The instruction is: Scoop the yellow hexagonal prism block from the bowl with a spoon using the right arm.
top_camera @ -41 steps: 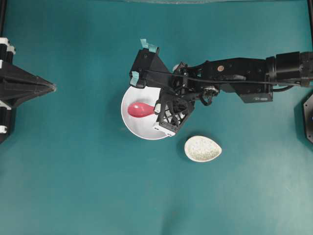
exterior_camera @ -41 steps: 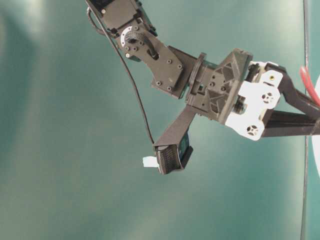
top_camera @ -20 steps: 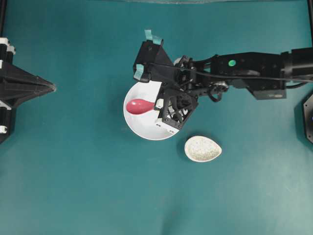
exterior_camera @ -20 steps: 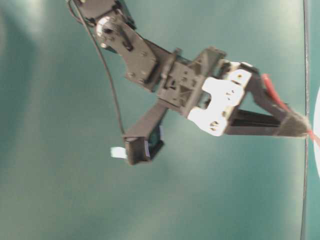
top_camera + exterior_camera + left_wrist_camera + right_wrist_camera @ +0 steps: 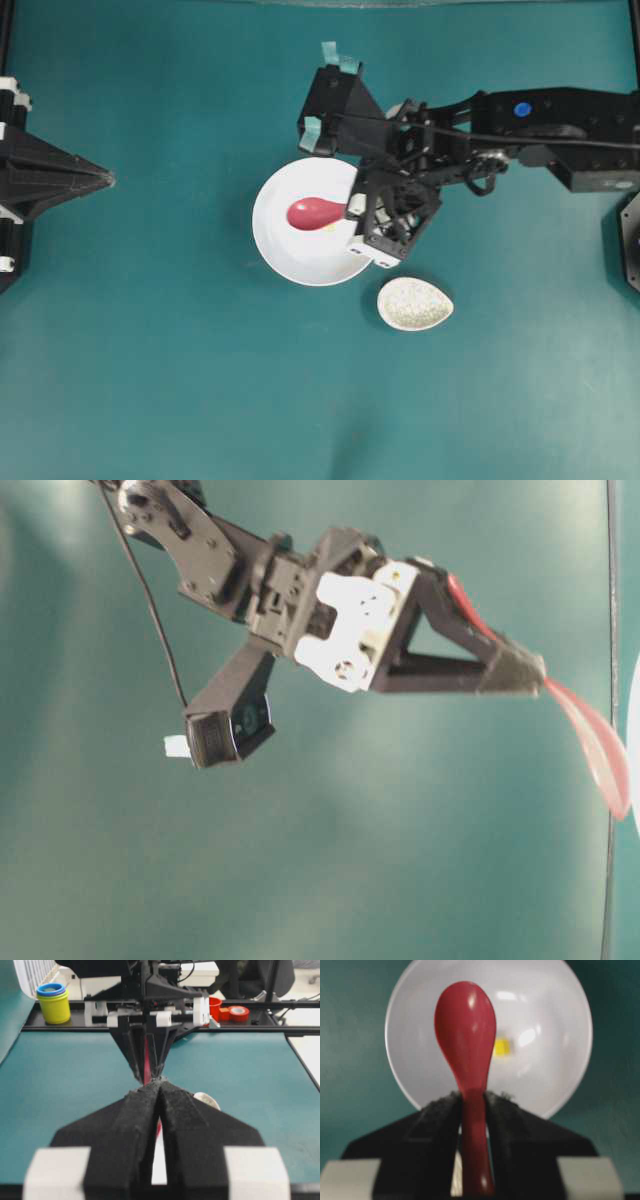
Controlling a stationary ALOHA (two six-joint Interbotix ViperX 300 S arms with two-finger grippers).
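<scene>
Right gripper [image 5: 472, 1110] jaws clamped on spoon [image 5: 466, 1045] handle, scoop ahead over bowl [image 5: 555, 1035], yellow hexagonal prism block [image 5: 502, 1047] just beside it; left gripper [image 5: 159, 1091] jaws closed, empty.

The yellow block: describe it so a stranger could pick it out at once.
Find the large white bowl near the middle of the teal table, under the right claw. Inside it, beside the scoop of the red spoon that this claw grips, lies the yellow block. It is the only yellow thing in the bowl, far smaller than the scoop.
</scene>
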